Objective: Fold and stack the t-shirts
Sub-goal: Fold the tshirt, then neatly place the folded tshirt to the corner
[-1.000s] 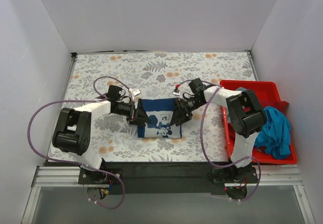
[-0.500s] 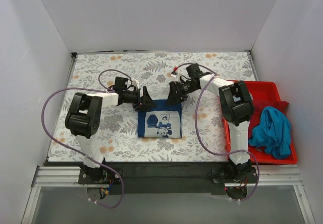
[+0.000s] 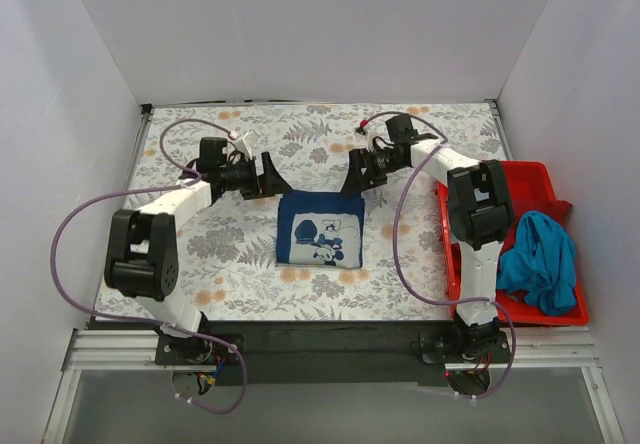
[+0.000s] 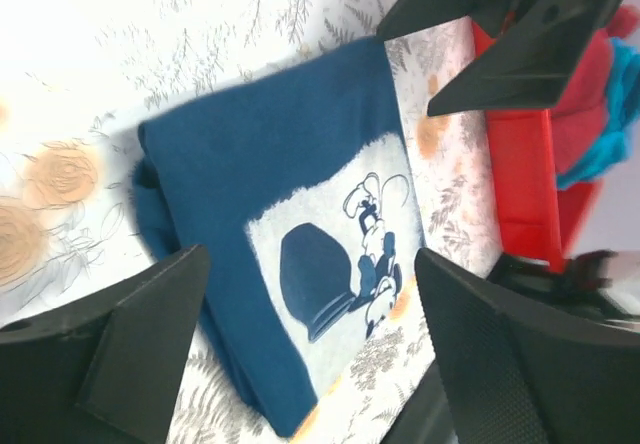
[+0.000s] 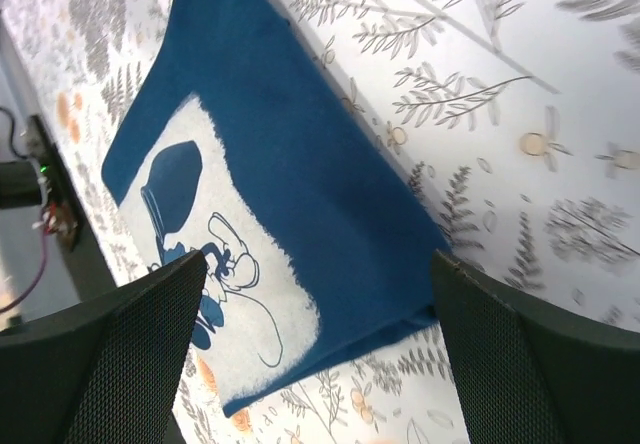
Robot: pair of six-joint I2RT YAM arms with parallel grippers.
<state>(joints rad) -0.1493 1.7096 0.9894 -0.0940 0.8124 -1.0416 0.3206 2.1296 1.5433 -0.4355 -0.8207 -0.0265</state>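
Note:
The navy blue t-shirt (image 3: 320, 229) with a white chest print lies folded into a rectangle on the table's middle. It also shows in the left wrist view (image 4: 290, 224) and the right wrist view (image 5: 270, 214). My left gripper (image 3: 272, 178) hovers open just beyond the shirt's far left corner, holding nothing. My right gripper (image 3: 356, 178) hovers open just beyond its far right corner, also empty. A teal-blue t-shirt (image 3: 540, 259) and a red one (image 3: 558, 212) lie bunched in the red bin.
The red plastic bin (image 3: 480, 170) stands at the right edge of the floral table cover (image 3: 200, 254). White walls close the table on three sides. Purple cables loop from both arms.
Both grippers have let go of the navy shirt and drawn back toward the far side and outward. The shirt now lies flat in its folded shape.

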